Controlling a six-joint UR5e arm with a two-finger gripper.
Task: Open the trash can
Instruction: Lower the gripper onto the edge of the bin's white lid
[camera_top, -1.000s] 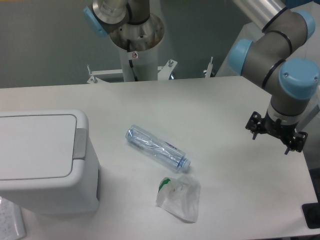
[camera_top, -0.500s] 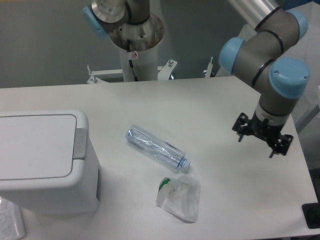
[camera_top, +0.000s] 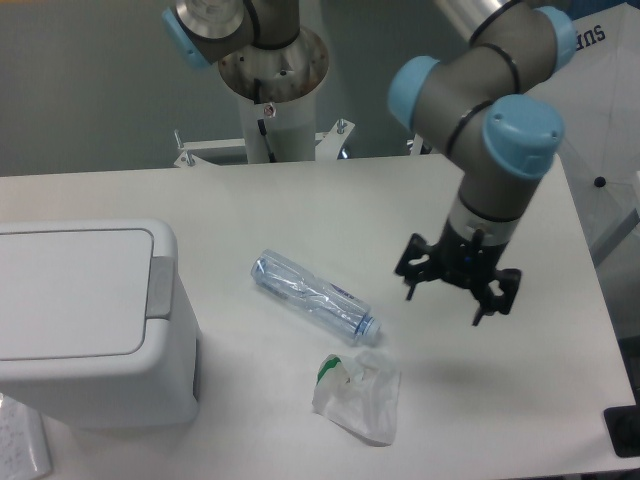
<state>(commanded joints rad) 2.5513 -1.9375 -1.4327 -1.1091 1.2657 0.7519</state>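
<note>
1. Trash can (camera_top: 90, 320) at the worktop's (camera_top: 300, 210) left edge near the front corner, lid flat and shut, grey push tab (camera_top: 160, 287) on its right side.
2. End effector (camera_top: 458, 295) above the worktop's right half, fingers spread apart, gripping nothing (well apart from the can).
3. Clear plastic bottle (camera_top: 314, 297) lying mid-worktop.
4. Small clear plastic bag (camera_top: 358, 396) just in front of the bottle's cap end.

Trash can (camera_top: 90, 320): left side cut by frame edge; base hidden behind own body. Paper sheet (camera_top: 22, 445) at bottom-left corner: cropped, print illegible. Black object (camera_top: 622, 432) at bottom-right: cropped, unidentifiable. Arm (camera_top: 480, 90): upper link runs off top edge. Gripper (camera_top: 458, 297): fingertips small, blurred.
</note>
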